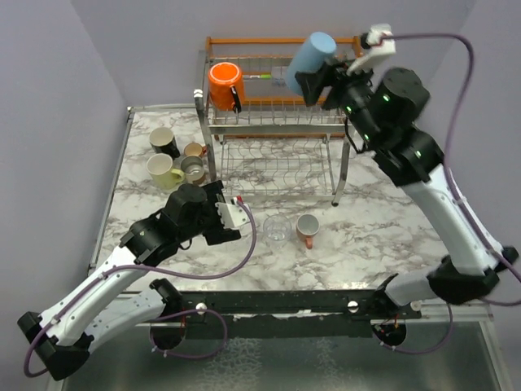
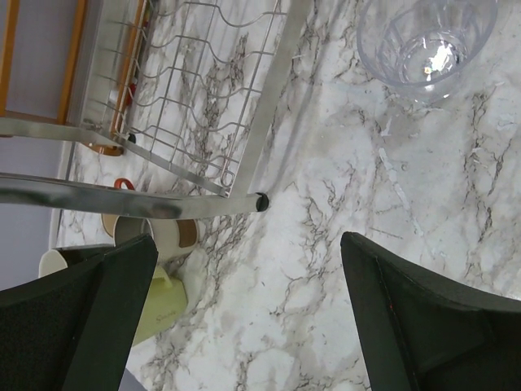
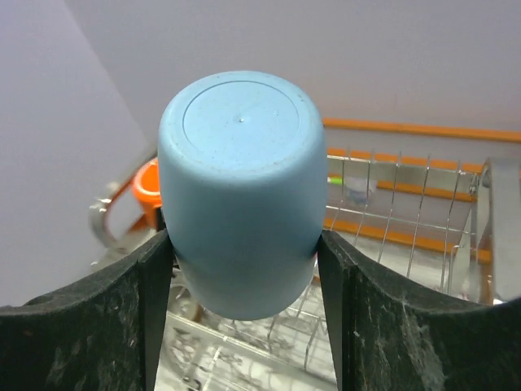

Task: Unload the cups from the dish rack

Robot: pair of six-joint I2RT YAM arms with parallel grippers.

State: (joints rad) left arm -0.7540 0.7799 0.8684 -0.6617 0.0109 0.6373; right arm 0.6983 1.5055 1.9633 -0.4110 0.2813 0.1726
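**A:** Two fingers (image 3: 122, 326) of the right gripper (image 3: 244, 244) are clamped on the sides of the light blue cup (image 3: 236, 179). They hold it over the upper tier of the dish rack (image 1: 260, 39), at the bench's (image 1: 383, 236) far edge.

**B:** What does this step need?

**A:** I'd raise it clear of the wires and rails before swinging out. Squeeze evenly, since the wall looks smooth. Then set it down towards the front edge, apart from the clear glass (image 1: 277, 229) and the small orange-red cup (image 1: 308, 230).

**B:** And the cup?

**A:** It's matte pale blue with rounded shoulders, a flat base and no handle. The orange mug (image 1: 224, 84) sits on the same tier.

**B:** And the left gripper (image 2: 248, 244)?

**A:** Its jaws are wide apart and hold nothing. It is well above the bench, near the glass.
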